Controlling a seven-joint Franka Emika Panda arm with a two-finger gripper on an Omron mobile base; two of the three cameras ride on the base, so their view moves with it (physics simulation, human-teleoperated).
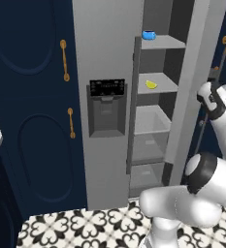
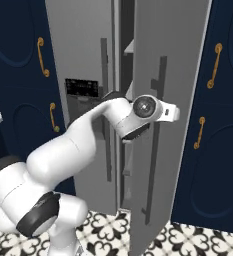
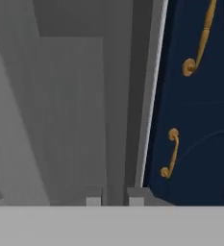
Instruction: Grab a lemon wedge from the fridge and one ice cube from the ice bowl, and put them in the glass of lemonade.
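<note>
The grey fridge [image 1: 107,48] stands with its right door [image 2: 173,75] swung wide open. On a middle shelf inside lies the yellow lemon wedge [image 1: 151,85]. My arm reaches around to the door's outer face, level with its long dark handle [image 2: 150,190]. In the hand view my gripper [image 3: 114,199] is open, and a dark strip that looks like that handle runs down between the fingertips [image 3: 94,201]. The ice bowl, ice cube and glass of lemonade are out of view.
A small blue object [image 1: 149,35] sits on the shelf above the wedge. The black dispenser panel [image 1: 107,109] is in the closed left door. Navy cabinets with brass handles [image 1: 37,97] [image 2: 223,150] [image 3: 200,120] flank the fridge. Patterned floor tiles [image 1: 85,225] lie below.
</note>
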